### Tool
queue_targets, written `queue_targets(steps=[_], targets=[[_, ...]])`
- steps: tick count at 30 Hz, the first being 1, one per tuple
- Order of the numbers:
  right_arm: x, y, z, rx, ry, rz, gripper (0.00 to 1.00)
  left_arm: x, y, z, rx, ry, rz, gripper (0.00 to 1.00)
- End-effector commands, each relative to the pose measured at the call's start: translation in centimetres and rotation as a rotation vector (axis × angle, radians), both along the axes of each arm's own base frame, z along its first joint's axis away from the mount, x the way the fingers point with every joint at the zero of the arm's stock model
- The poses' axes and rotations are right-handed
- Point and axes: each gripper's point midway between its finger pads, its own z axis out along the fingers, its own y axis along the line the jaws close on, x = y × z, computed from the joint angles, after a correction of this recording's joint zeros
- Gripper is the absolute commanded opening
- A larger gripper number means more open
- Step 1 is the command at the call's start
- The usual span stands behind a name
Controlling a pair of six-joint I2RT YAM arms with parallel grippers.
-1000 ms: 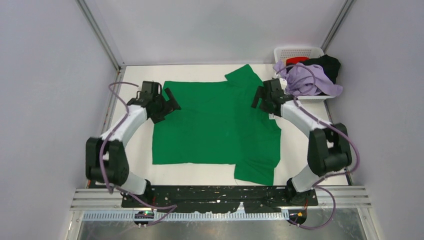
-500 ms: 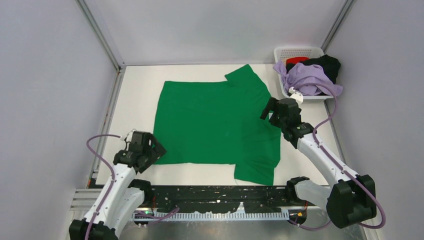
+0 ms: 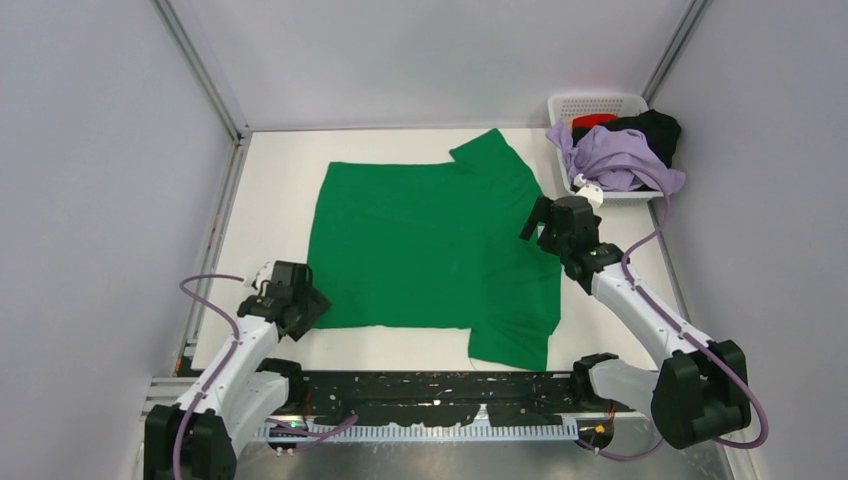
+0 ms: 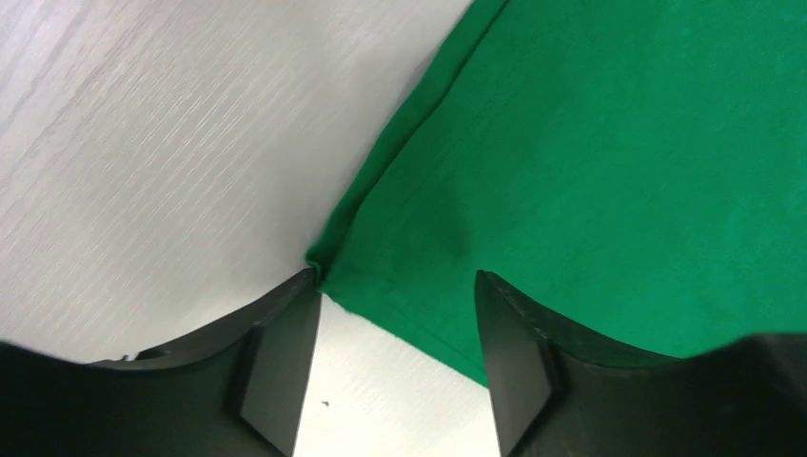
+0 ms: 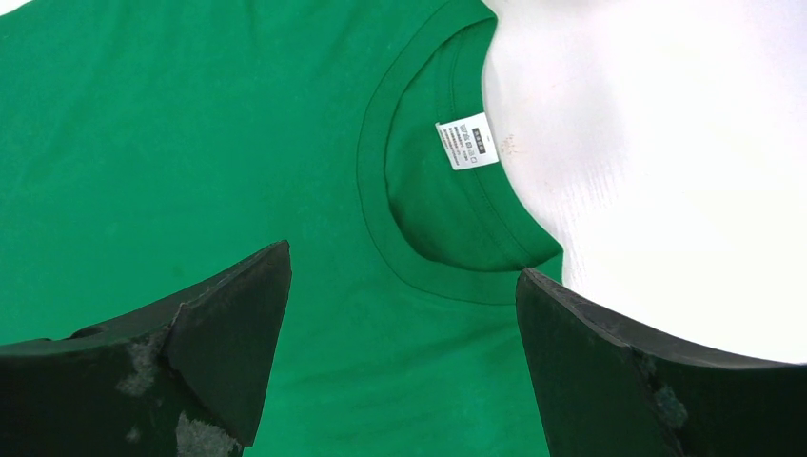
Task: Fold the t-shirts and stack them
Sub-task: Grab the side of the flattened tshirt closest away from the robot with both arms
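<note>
Left gripper [image 4: 395, 286] astride t-shirt [image 4: 619, 143] corner (parted)

You've got the spread t-shirt [image 3: 430, 250] flat on the table [image 3: 280, 190] | basket [image 3: 600, 103] behind its right end, heaped t-shirts [image 3: 620, 155] in it | left gripper [image 3: 300, 300] at its near-left corner | right gripper [image 3: 545, 215] over its right edge.

2 white-shelled arms [image 3: 232, 352] carry black joints [image 3: 700, 392], black grippers [image 3: 533, 220] and purple cables [image 3: 215, 277].
</note>
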Motion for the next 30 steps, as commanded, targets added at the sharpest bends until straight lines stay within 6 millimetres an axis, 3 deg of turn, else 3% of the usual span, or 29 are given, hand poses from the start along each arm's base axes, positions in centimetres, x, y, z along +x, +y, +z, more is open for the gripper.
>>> queue_targets(steps=[1,7,10,12,19,25,30], targets=[[0.9,-0.8,1.6,-0.036,-0.05,-0.035,0.95,1.5,-0.1,-0.5,-0.007,-0.03,0.031,0.58],[1.1,-1.4,1.5,-0.061,-0.044,-0.059,0.95,1.7,-0.2,-1.0,0.002,0.021,0.025,0.42],[1.1,-1.6,1.3,-0.072,-0.033,-0.064,0.96,1.8,-0.3,-1.1,-0.001,0.032,0.018,0.23],[1.1,-1.8,1.1,-0.083,-0.02,-0.068,0.95,1.9,-0.4,-1.0,0.0,0.035,0.013,0.01],[-0.8,-1.6,0.4,-0.078,0.071,-0.043,0.95,1.8,-0.4,-0.4,0.005,0.032,-0.009,0.0],[-6.7,1.1,-1.4,-0.066,0.256,0.109,0.96,1.5,-0.5,-0.1,0.001,0.007,-0.033,0.0],[-14.6,4.4,-3.2,-0.101,0.432,0.278,0.99,0.8,-0.1,-0.5,0.012,-0.013,-0.04,0.0]])
